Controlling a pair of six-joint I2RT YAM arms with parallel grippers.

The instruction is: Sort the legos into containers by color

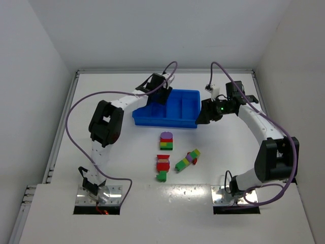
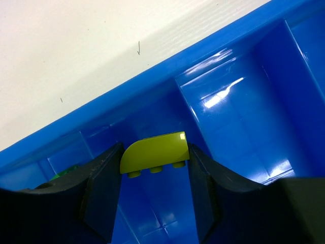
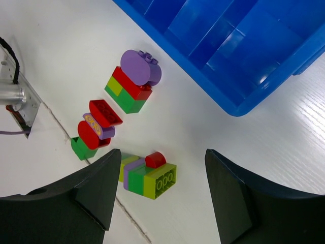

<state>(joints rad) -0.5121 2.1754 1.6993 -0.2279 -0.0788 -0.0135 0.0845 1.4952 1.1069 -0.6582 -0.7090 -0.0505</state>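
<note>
Your left pincer [image 2: 155, 152] is clamped on a yellow-green curved plastic brick [image 2: 152, 148], right over a compartment of the bright blue plastic tray [image 2: 228, 101]. Your right pincer [image 3: 162, 155] hangs open and empty beside the tray; three multicolour brick stacks [image 1: 166, 141] sit on the white desk [image 1: 132, 152]

Both arms were built of white tubular links and bulky black joint housings. In the overhead view the left arm [image 1: 105, 124] stood at 9 o'clock and the right arm [image 1: 277, 155] at 3 o'clock. A purple cable [image 1: 76, 109] looped along each. Each base sat on a silvery plate [image 1: 96, 199], dotted with what may have been screw holes. A green light [image 1: 220, 108] glowed on the right wrist. The left gripper [image 2: 156, 157] and right gripper [image 3: 161, 175] had matte black, wedge-shaped fingers [image 2: 101, 193].
</note>
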